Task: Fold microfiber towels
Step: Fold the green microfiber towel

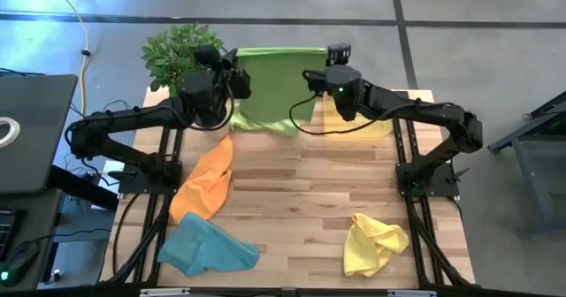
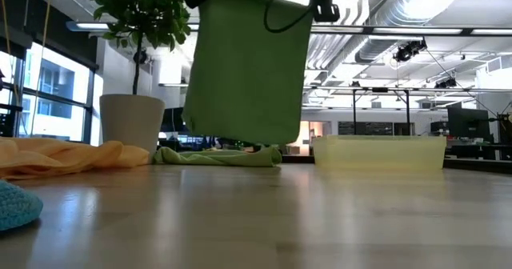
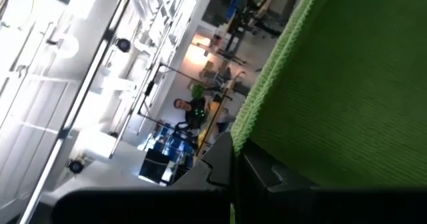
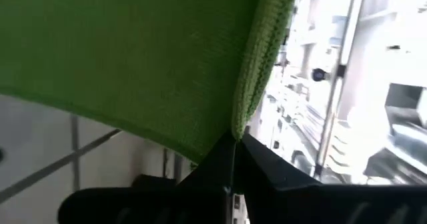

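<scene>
Both arms reach to the far edge of the counter (image 1: 292, 191), and we see a lime green towel (image 2: 248, 61) hanging between them, lifted clear of the wood. The left gripper (image 1: 232, 74) has its fingers (image 3: 220, 164) pressed together on one upper corner of the cloth; the right gripper (image 1: 320, 78) has its fingers (image 4: 230, 161) pinched on the other upper corner. In the low view the cloth hangs flat as a sheet, its lower edge above a second lime green towel (image 2: 220, 156) that lies crumpled on the counter beside the white pot of a potted plant (image 1: 181, 54). To the right of that towel in the low view we note a translucent yellow tray (image 2: 378, 151) resting on the counter. Nearer the front, the orange towel (image 1: 205, 180) lies rumpled on the left side, the light blue towel (image 1: 205, 247) is bunched at the front left corner, and the yellow towel (image 1: 373, 241) is crumpled at the front right. None of these three is touched by either arm
</scene>
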